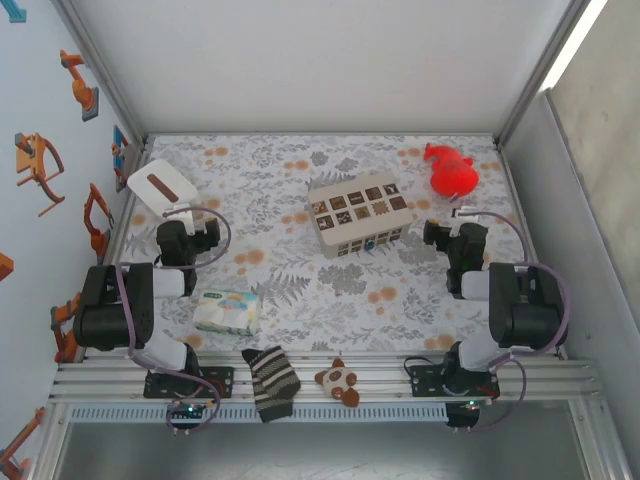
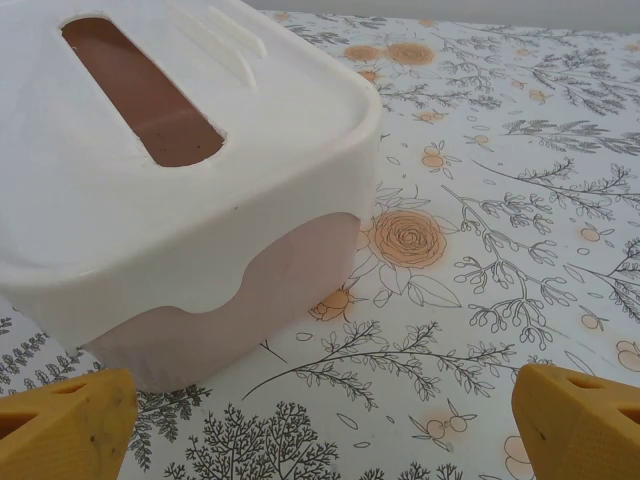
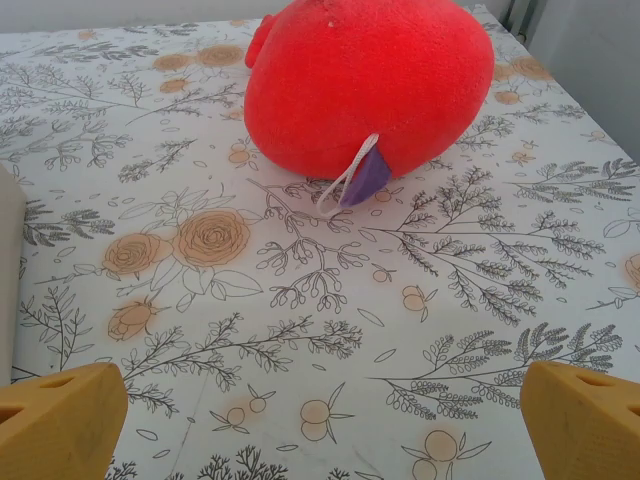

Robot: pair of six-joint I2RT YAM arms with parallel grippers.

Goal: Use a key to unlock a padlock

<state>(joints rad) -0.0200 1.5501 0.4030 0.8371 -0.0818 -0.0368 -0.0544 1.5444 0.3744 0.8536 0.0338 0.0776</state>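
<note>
- Left pincer (image 2: pixel 322 425): yellow fingers spread wide with nothing between them. A white tissue box (image 2: pixel 200 200) sits just ahead at 11 o'clock.
- Right pincer (image 3: pixel 322 420): also spread and empty. A red plush (image 3: pixel 370 90) lies ahead at 12 o'clock.
- Padlock (image 1: pixel 368 243): in the top view it is a tiny bluish speck at the near edge of the patterned box (image 1: pixel 357 212), touching it or just beside it; I can't tell which. It lies at about 9 o'clock from the right pincer and 3 o'clock from the left, nearer the right. The shackle is too small to make out.
- Key: I can't pick one out.
- Handling, as a guess: being metal, it should be stiff, dense for its size, smooth and slippery, and not fragile. Small and low on the table (image 1: pixel 300 300), it would likely skid if nudged. It is best pinched across the flat faces of the body, leaving the shackle and keyhole free.
</note>
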